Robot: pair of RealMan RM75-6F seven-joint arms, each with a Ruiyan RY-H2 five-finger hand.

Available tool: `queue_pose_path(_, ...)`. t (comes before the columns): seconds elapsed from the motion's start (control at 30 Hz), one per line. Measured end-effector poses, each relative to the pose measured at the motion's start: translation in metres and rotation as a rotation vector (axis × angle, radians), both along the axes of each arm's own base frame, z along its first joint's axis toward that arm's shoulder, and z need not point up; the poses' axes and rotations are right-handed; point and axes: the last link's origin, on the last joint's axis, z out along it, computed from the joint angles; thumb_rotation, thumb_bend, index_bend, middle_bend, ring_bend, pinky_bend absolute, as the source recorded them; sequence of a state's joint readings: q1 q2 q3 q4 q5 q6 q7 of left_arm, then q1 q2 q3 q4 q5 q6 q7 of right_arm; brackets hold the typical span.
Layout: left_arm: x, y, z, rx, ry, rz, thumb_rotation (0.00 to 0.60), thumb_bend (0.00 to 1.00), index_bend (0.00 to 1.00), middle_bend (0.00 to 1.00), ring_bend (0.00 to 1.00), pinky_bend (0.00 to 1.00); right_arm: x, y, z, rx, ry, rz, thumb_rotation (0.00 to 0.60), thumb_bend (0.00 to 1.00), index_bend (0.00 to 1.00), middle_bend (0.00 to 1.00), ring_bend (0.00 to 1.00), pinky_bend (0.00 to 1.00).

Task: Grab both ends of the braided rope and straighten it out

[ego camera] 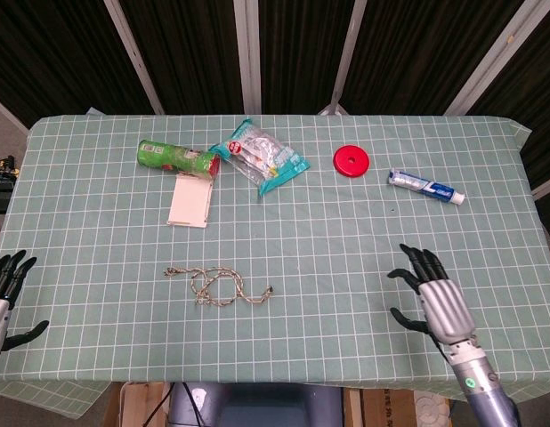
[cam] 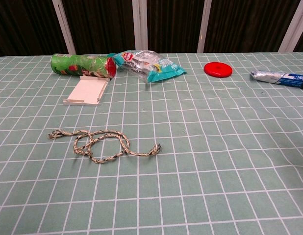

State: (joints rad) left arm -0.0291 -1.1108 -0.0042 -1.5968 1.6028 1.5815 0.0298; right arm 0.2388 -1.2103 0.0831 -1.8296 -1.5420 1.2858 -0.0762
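Observation:
The braided rope (ego camera: 217,286) lies looped on the green checked tablecloth, left of centre; in the chest view the rope (cam: 100,144) shows a frayed left end and a dark-tipped right end. My right hand (ego camera: 438,301) hovers over the table's front right part, fingers spread, holding nothing, well to the right of the rope. At the front left corner my left hand (ego camera: 4,298) stays by the table edge, fingers apart and empty. Only my right hand's dark fingertips appear in the chest view, at its right edge.
Along the back lie a green chip can (ego camera: 177,157), a white box (ego camera: 190,200), a snack bag (ego camera: 262,156), a red disc (ego camera: 351,161) and a toothpaste tube (ego camera: 426,186). The tablecloth (ego camera: 346,258) covers the whole table.

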Motion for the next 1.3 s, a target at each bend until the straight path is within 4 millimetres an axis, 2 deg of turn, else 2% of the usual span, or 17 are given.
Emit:
queue_pose_path(0.13,0.0,0.0,0.001,0.002,-0.009,0.004,0.6,0.13,0.08,0.0,0.0,0.0,0.03,-0.011,-0.031,0.055,-0.025,0.047,0.6,0.33,0.44,0.11,0.0,0.0)
queue_pose_path(0.33,-0.001,0.001,0.001,-0.005,-0.015,0.01,0.6,0.13,0.08,0.0,0.0,0.0,0.064,-0.017,-0.074,0.118,-0.074,0.065,0.6,0.33,0.47,0.11,0.0,0.0)
queue_pose_path(0.53,-0.001,0.002,0.001,-0.007,-0.025,0.014,0.6,0.13,0.08,0.0,0.0,0.0,0.084,-0.016,-0.114,0.171,-0.095,0.056,0.6,0.33,0.49,0.12,0.0,0.0)
queue_pose_path(0.73,-0.001,0.003,0.001,-0.009,-0.037,0.018,0.6,0.13,0.08,0.0,0.0,0.0,0.092,-0.019,-0.146,0.191,-0.089,0.037,0.6,0.33,0.53,0.13,0.0,0.0)
queue_pose_path(0.93,-0.003,0.004,0.001,-0.012,-0.042,0.032,0.6,0.13,0.08,0.0,0.0,0.0,0.095,-0.021,-0.163,0.194,-0.1,0.022,0.6,0.33,0.54,0.15,0.0,0.0)
queue_pose_path(1.3,-0.003,0.006,-0.001,-0.016,-0.048,0.045,0.6,0.13,0.08,0.0,0.0,0.0,0.111,-0.023,-0.182,0.195,-0.141,0.029,0.6,0.33,0.55,0.15,0.0,0.0)
